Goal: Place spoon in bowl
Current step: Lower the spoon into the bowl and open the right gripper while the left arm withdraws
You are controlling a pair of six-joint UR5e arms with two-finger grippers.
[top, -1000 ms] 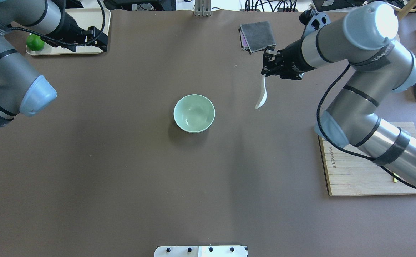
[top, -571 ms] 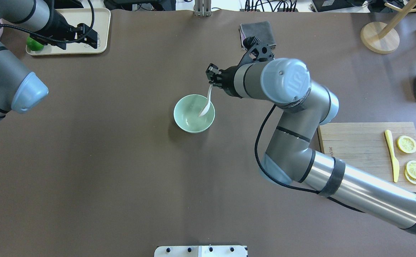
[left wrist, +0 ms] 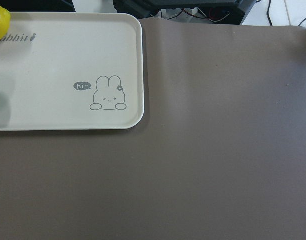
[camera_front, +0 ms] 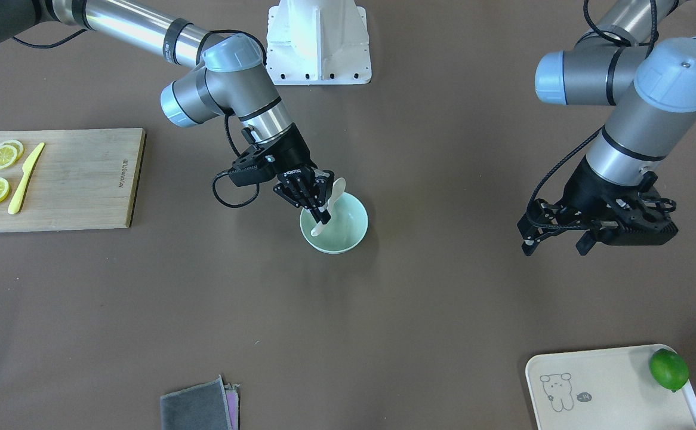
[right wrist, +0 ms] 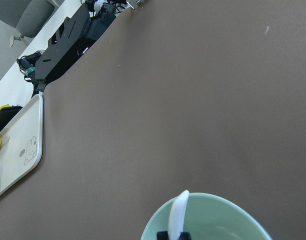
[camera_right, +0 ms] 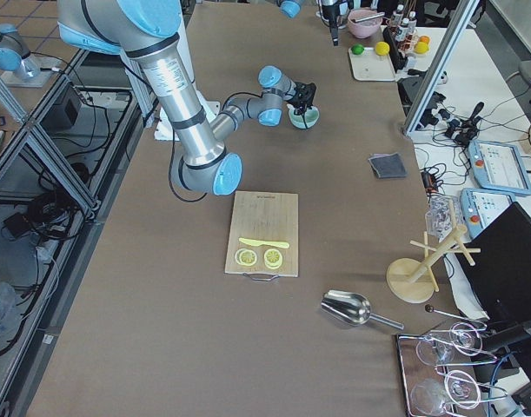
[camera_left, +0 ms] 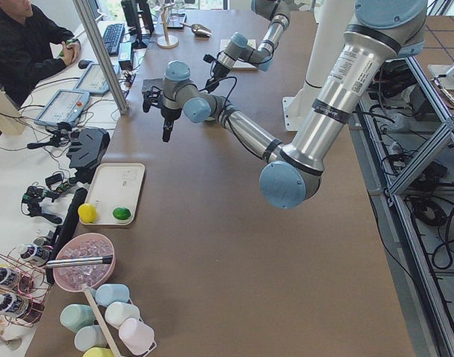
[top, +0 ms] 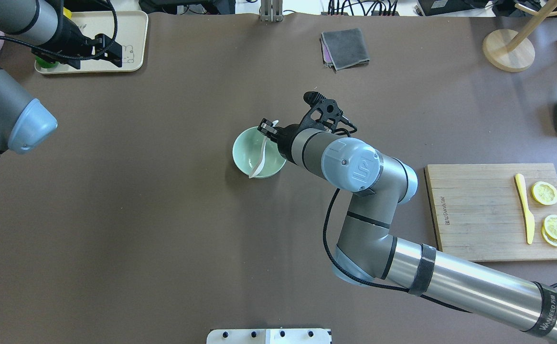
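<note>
A second ago the right end effector (top: 269,130) held the spoon (top: 259,160) well to the right of the bowl (top: 244,143), near the grey cloth (top: 345,48). A little later the scoop hung just over the bowl's right edge. Now the arm has come further across. The end effector sits over the bowl's far right rim, clenched on the spoon's handle, and the spoon slants down across the bowl's opening with its scoop low on the robot's side. Whether the scoop touches the bowl cannot be told. The bowl stands where it stood, near the middle of the table (top: 164,239).

The left end effector (camera_front: 556,246) has drawn back slightly along the tray (top: 133,43), its fingers spread and empty. From overhead its arm now covers most of the lime (camera_front: 668,369).

In the overhead view the right wrist hides the bowl's right side. A cutting board (top: 479,215) with a yellow knife (top: 524,208) and lemon slices (top: 544,193) lies well apart on the right
</note>
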